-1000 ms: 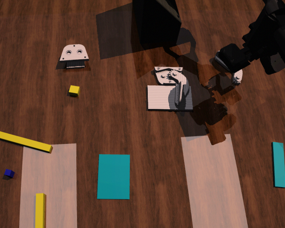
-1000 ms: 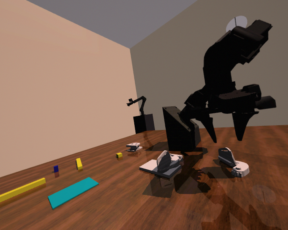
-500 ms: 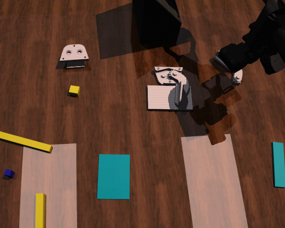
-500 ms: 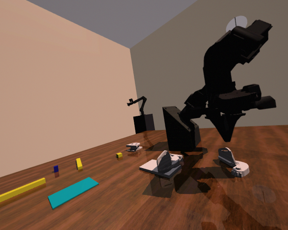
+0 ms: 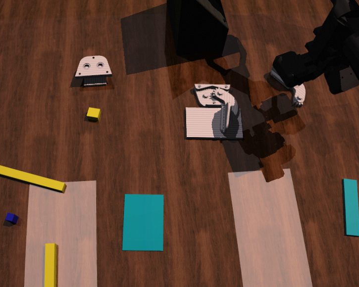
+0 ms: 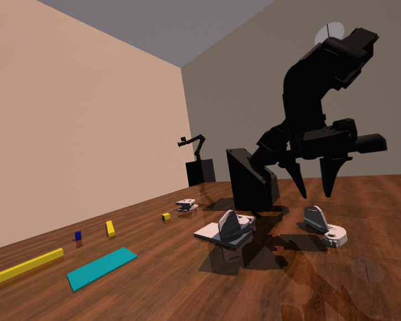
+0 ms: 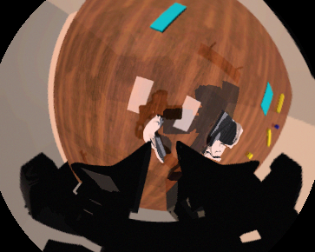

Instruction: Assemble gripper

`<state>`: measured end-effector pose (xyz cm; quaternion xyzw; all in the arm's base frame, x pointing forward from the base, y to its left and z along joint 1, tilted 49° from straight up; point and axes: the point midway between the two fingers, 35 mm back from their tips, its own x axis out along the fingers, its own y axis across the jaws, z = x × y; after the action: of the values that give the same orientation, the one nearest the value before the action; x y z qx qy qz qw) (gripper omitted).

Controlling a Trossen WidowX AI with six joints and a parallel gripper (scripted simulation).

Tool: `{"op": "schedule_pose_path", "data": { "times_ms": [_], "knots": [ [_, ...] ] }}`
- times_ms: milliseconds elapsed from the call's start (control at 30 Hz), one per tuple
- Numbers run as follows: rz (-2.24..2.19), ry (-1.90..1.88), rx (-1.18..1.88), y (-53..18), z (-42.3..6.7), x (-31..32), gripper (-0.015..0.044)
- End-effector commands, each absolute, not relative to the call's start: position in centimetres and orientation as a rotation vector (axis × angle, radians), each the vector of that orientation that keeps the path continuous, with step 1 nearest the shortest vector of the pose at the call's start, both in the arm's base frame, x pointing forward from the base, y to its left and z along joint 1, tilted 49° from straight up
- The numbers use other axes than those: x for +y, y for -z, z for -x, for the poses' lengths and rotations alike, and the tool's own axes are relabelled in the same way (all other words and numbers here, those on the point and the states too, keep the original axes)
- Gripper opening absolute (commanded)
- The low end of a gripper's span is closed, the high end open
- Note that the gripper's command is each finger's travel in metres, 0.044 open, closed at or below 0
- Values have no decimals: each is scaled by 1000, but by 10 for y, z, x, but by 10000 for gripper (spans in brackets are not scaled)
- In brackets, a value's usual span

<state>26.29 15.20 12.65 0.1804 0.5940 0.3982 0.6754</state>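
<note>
Top view: you have warm, dim light on the wood tabletop (image 5: 173, 215), two pale rectangular glare patches lying on it, and hard-edged shadows, one across the gripper base's flat plate (image 5: 201, 123). Exterior view: you see the black arm (image 6: 302, 93) underexposed, surface detail mostly lost, with soft mirror reflections in the glossy wood and the left wall (image 6: 90, 103) brighter than the back one. Wrist view: you get strong fisheye bending, black corners, near-silhouetted gripper fingers and coarse detail on the small parts; no motion blur noted.
</note>
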Motion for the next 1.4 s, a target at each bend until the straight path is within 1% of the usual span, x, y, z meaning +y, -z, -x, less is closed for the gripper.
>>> {"op": "schedule_pose_path", "data": {
  "times_ms": [0, 233, 800, 1367],
  "knots": [
    [-496, -819, 1390, -128, -260, 151, 263],
    [-662, -672, 1486, -129, -256, 151, 440],
    [-1052, -280, 1673, -132, -247, 149, 440],
    [-1427, 166, 1789, -133, -238, 147, 440]
  ]
}}
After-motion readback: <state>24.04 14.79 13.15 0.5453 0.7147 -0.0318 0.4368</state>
